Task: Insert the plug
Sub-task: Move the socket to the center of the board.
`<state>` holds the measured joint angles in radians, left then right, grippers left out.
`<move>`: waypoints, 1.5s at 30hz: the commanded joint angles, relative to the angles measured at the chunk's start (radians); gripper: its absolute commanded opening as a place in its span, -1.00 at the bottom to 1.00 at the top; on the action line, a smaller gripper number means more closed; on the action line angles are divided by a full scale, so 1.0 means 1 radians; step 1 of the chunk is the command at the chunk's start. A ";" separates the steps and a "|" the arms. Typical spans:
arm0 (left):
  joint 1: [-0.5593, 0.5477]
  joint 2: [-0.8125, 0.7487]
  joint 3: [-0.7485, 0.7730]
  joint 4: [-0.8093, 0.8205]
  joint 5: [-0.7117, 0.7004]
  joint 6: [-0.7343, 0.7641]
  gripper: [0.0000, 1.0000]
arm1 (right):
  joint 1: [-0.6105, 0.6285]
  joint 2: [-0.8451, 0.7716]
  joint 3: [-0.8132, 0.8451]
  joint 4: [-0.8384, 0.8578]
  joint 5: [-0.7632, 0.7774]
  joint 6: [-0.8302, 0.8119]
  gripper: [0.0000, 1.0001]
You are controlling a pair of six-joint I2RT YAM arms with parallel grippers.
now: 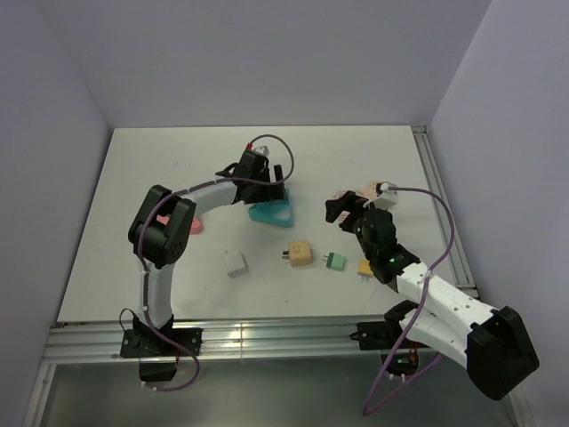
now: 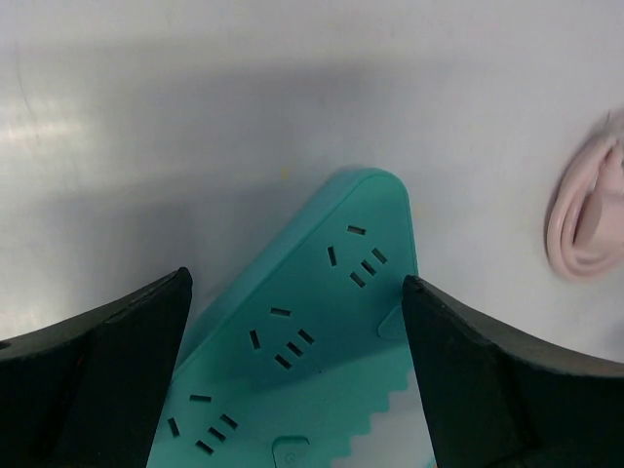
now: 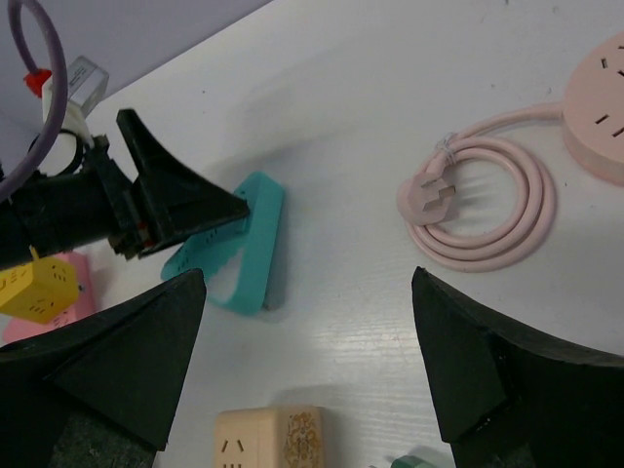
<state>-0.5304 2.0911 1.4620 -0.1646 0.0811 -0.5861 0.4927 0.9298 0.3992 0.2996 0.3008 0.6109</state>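
Closest to the left wrist lens, the left hand [image 2: 297, 292] is hanging wide open and grasping nothing. Its two black fingers [image 2: 107, 361] are standing either side of the teal power strip [image 2: 312, 331], which is lying on the worktop [image 2: 195, 117] beneath. I am seeing three sets of sockets running along the strip's top face. To its right, the coiled pink cord [image 2: 585, 219] is showing at the frame's edge. The right hand [image 3: 310, 278] is likewise released and empty, hovering over bare worktop. Beyond it, the pink plug [image 3: 429, 195] is lying flat on the worktop, touching its coil, well apart from the teal strip and outside both hands. A round pink socket block [image 3: 600, 107] is sitting at the cord's other end. Nearer to me, a white cube [image 1: 235, 264], a beige adapter [image 1: 299, 254] and a green adapter [image 1: 334, 261] are resting in a loose row.
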 commanded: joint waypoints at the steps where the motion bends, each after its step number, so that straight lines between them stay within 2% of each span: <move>1: -0.058 -0.121 -0.110 0.027 -0.070 -0.053 0.89 | -0.005 0.007 -0.002 0.036 -0.005 -0.017 0.85; 8: -0.134 -0.313 -0.302 0.024 -0.156 -0.153 0.96 | -0.005 0.012 0.000 0.039 -0.014 -0.025 0.85; 17: -0.137 -0.505 -0.365 -0.096 -0.268 -0.155 0.99 | -0.005 0.047 0.016 0.044 -0.057 -0.031 0.85; 27: -0.135 -0.710 -0.506 -0.101 -0.336 -0.152 0.99 | -0.005 0.073 0.024 0.052 -0.077 -0.040 0.86; 34: -0.128 -0.795 -0.580 -0.116 -0.334 -0.173 0.99 | 0.004 0.098 0.033 0.059 -0.094 -0.054 0.83; 38: -0.126 -0.841 -0.640 -0.133 -0.334 -0.201 0.99 | 0.050 0.113 0.055 0.056 -0.065 -0.074 0.81; 45: -0.126 -0.893 -0.690 -0.275 -0.380 -0.262 0.99 | 0.069 0.124 0.063 0.058 -0.072 -0.085 0.79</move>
<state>-0.6598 1.2263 0.7849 -0.3725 -0.2581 -0.8055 0.5526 1.0515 0.4206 0.3145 0.2184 0.5510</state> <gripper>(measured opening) 0.995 0.895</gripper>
